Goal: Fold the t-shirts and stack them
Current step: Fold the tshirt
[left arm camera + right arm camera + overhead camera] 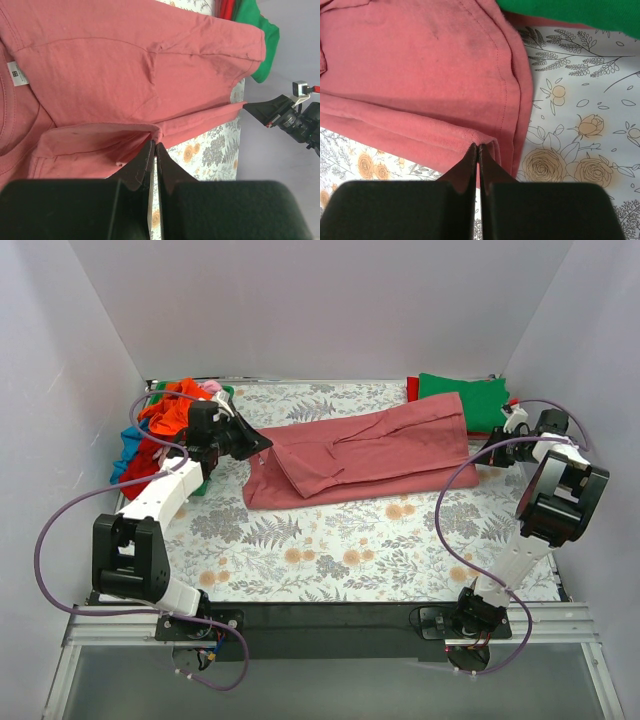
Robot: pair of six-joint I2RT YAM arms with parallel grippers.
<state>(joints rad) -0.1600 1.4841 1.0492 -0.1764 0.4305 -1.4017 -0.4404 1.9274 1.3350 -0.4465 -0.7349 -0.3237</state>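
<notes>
The large dusty-rose t-shirt lies stretched across the floral covering, its near long edge folded over. A white neck tag shows at its left end. My left gripper is at that left end, shut on a bunched fold of the rose fabric. My right gripper is at the right end, shut on the folded hem corner. A folded green t-shirt lies on a red one at the back right. Several loose t-shirts, orange, red, blue, green and pink, are heaped at the back left.
The floral-and-fern covering spreads bare in front of the rose shirt. White walls close in the left, back and right sides. The arm bases and purple cables sit along the near edge.
</notes>
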